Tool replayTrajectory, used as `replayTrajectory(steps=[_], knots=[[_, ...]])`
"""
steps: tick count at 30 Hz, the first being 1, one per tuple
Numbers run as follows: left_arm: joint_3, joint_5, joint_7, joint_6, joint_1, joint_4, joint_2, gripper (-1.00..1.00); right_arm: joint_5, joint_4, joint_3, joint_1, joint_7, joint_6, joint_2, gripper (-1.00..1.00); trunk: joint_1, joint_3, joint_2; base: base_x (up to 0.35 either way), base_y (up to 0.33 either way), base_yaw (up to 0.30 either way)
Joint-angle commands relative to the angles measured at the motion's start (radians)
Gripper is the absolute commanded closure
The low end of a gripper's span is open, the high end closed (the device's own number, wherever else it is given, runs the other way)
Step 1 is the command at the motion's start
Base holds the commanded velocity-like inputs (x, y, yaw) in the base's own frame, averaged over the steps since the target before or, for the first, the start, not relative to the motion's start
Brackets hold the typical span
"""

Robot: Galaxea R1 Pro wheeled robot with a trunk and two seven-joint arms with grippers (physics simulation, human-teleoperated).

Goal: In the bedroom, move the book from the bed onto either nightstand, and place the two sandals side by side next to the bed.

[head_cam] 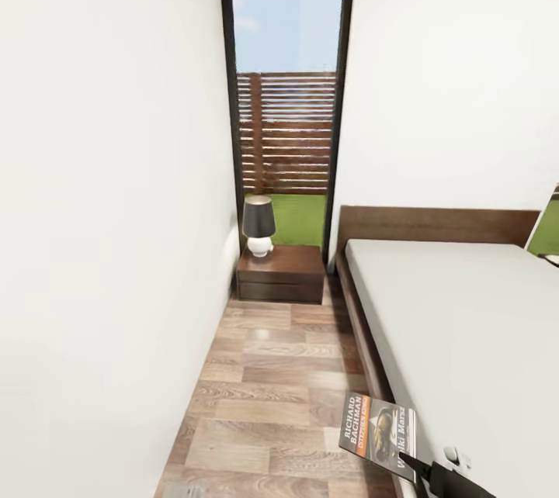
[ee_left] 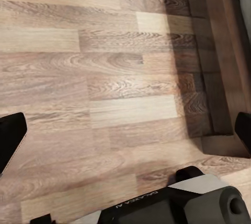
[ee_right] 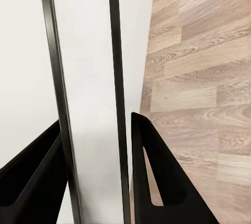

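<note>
The bedroom's white walls are closing in a narrow strip of wood plank floor (head_cam: 268, 374) that is running toward one tall dark-framed window (head_cam: 289, 95), with a slatted fence and grass showing beyond it. One nightstand (head_cam: 281, 273) is standing at the far end of that strip, just beside the bed's headboard, and one lamp (head_cam: 258, 226) with a dark shade is sitting on its top. One bed (head_cam: 466, 327) is lying along the right side, its pale mattress bare. One book (head_cam: 379, 427) is showing, with "RICHARD BACHMAN" in white on its cover; it is hanging in the air over the bed's near edge and the floor, well apart from the nightstand.

The right pincer (head_cam: 413, 468) is gripping the book at its lower corner, its dark fingers coming in from the bottom of the head view. In the right wrist view the two black fingers (ee_right: 157, 182) are pressing on either side of the book (ee_right: 89, 77), which is seen edge-on.

In the left wrist view the left pincer's (ee_left: 125, 130) two dark fingertips (ee_left: 10, 137) are standing wide apart over bare floor planks, holding nothing, with the bed's dark frame (ee_left: 209, 51) close by.
</note>
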Motion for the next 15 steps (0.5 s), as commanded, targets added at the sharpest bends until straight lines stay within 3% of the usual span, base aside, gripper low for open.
replayTrajectory(steps=[1, 7, 15], knots=[[0.008, -0.01, -0.002, -0.005, 0.0, 0.001, 0.0, -1.0, -0.01, 0.0, 0.005, 0.0, 0.003, 0.006, 0.0, 1.0, 0.001, 0.0, -0.001, 0.326, 0.0, 0.0], [0.008, -0.01, -0.002, -0.005, 0.0, 0.001, 0.0, -1.0, -0.01, 0.0, 0.005, 0.0, 0.003, 0.006, 0.0, 1.0, 0.001, 0.0, -0.001, 0.327, 0.0, -0.016], [0.008, -0.01, -0.002, -0.005, 0.0, 0.001, 0.0, -1.0, -0.01, 0.0, 0.005, 0.0, 0.004, 0.006, 0.0, 1.0, 0.001, 0.0, -0.001, 0.328, 0.0, -0.123]])
